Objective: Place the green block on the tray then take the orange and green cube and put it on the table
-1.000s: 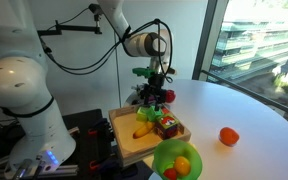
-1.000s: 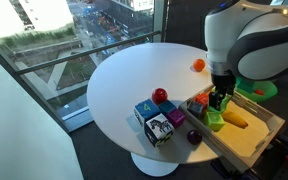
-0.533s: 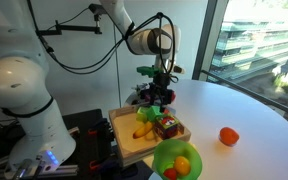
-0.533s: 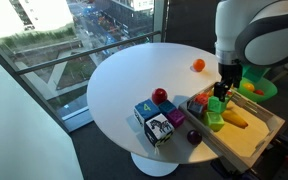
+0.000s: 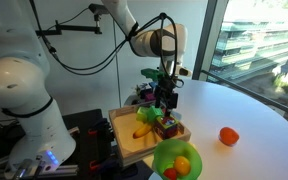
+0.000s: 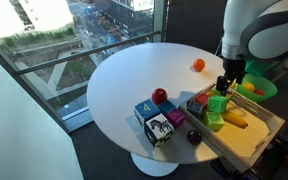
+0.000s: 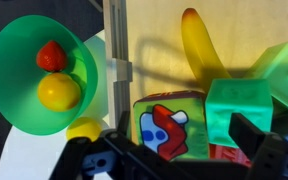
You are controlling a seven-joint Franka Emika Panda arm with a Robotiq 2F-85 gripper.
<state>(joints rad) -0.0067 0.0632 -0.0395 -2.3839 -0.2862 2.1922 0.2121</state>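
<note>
Seemingly step one is done: green block [image 7: 242,110] rests in the tray [image 7: 154,40], gripper [image 5: 164,101] hovers above it with jaws apart and empty; orange and green cube [image 7: 172,128] sits beside it, not yet on the table [image 6: 134,70]

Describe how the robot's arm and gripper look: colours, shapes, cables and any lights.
The arm is built from bulky, rounded, glossy white segments, with a small blue light glowing near its base. Thin black cables loop loosely alongside it. The gripper is black and blocky, with two dark jaws. No markings are readable.
</note>
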